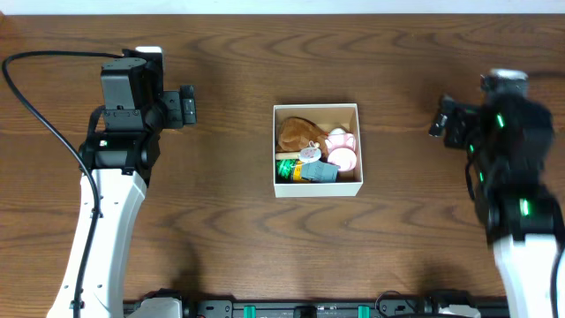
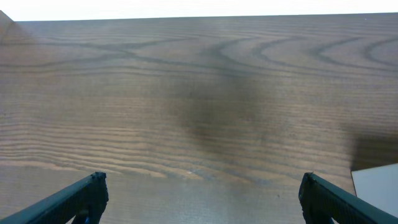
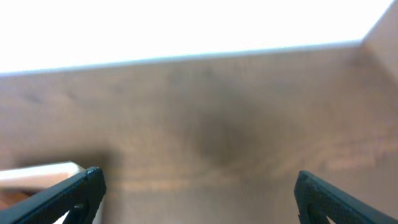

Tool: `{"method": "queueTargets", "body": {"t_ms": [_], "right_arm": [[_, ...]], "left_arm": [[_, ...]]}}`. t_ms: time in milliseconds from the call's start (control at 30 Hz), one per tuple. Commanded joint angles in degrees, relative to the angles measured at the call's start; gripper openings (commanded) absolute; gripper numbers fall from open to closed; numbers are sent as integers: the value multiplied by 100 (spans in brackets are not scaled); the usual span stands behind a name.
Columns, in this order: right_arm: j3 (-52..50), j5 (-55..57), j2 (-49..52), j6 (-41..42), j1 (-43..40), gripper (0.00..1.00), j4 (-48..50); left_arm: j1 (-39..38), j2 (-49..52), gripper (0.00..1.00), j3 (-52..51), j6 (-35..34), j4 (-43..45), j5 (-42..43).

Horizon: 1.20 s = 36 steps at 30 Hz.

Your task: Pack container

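The container (image 1: 278,150) is a square white-walled cardboard box at the table's middle in the overhead view. It holds a brown plush toy (image 1: 295,132), pink and white toy cups (image 1: 341,150) and a blue and green packet (image 1: 307,172). My left gripper (image 1: 187,105) is open and empty, well left of the box; only a white corner of the box (image 2: 376,186) shows in the left wrist view, beside my open fingers (image 2: 202,199). My right gripper (image 1: 440,117) is open and empty, right of the box; the box edge (image 3: 43,174) shows at the left in its wrist view.
The dark wood table (image 1: 229,238) spreads on all sides of the box. Black cables (image 1: 35,106) run along the left arm. The arm bases and a black rail (image 1: 309,309) sit at the front edge.
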Motion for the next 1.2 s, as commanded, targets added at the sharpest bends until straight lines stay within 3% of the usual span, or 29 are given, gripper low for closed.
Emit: {"method": "queueTargets", "body": {"t_ms": [0, 267, 567, 1167], "right_arm": [[-868, -269, -931, 70, 11, 99, 433], [-3049, -247, -3126, -105, 0, 99, 1456], [-4822, -358, -4592, -98, 0, 99, 2280], [-5377, -531, -5093, -96, 2, 99, 2173]], "left_arm": [[15, -39, 98, 52, -31, -7, -50], [15, -39, 98, 52, -31, -7, -50], [15, -39, 98, 52, -31, -7, -50], [15, -39, 98, 52, -31, -7, -50]]}}
